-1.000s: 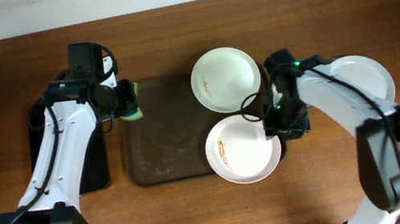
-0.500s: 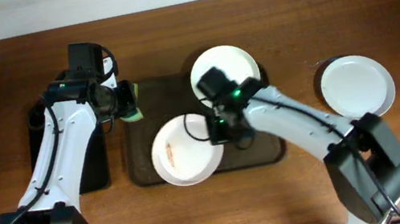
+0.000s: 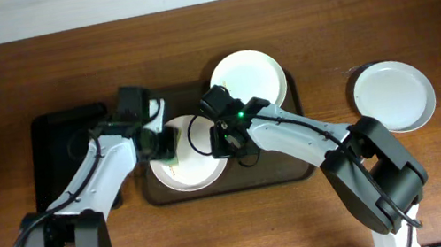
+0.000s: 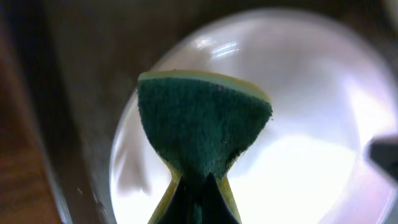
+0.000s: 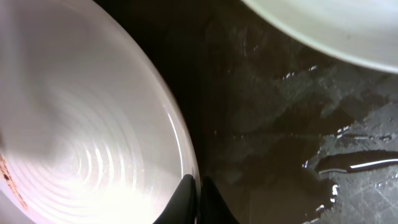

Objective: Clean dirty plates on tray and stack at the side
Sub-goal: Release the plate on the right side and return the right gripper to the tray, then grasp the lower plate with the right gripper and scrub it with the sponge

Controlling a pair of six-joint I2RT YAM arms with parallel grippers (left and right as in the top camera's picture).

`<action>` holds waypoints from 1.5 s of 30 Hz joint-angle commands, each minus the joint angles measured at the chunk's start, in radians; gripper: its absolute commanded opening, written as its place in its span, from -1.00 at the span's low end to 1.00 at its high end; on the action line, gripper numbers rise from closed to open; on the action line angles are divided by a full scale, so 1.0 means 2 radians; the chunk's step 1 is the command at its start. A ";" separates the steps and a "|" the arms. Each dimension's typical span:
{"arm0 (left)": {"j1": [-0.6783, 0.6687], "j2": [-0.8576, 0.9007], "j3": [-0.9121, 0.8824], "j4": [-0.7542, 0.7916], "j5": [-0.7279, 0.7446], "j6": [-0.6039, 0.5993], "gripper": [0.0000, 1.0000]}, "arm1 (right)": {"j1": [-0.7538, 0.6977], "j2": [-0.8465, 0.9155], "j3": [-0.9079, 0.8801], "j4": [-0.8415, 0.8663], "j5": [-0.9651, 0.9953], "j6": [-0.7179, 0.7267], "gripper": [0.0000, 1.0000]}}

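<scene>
A white plate [image 3: 196, 165] lies on the left half of the dark-brown tray [image 3: 276, 157]. My right gripper [image 3: 221, 138] is shut on its right rim; the right wrist view shows the fingers [image 5: 198, 200] pinching the rim of the plate [image 5: 81, 124], with a brown smear at its left edge. My left gripper [image 3: 161, 142] is shut on a green and yellow sponge [image 3: 169, 144] held just above that plate; the sponge [image 4: 202, 121] covers part of the plate [image 4: 311, 155]. A second white plate [image 3: 248, 83] sits at the tray's back right. A white plate [image 3: 393, 96] lies on the table at the right.
A narrow black tray [image 3: 68, 153] lies left of the brown tray, partly under my left arm. The wet brown tray floor [image 5: 286, 124] and the second plate's edge [image 5: 336, 25] show in the right wrist view. The table is brown wood.
My right gripper has dragged the smeared white plate from the tray's right edge to its left half. My left gripper has brought the sponge down from the tray's back left to just above that plate.
</scene>
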 commanded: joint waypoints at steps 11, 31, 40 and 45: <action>0.000 0.003 -0.061 -0.028 0.066 -0.002 -0.99 | 0.002 0.016 0.000 -0.003 -0.010 -0.016 -0.92; -0.012 0.003 -0.047 0.074 0.138 -0.095 -0.99 | 0.002 0.016 0.000 -0.005 -0.011 -0.016 -0.92; -0.012 0.003 -0.047 0.008 -0.082 -0.130 -0.99 | 0.002 0.016 0.000 -0.006 -0.011 -0.016 -0.92; -0.015 0.003 -0.043 -0.027 0.171 -0.129 -0.99 | 0.002 0.016 0.000 -0.006 -0.011 -0.016 -0.92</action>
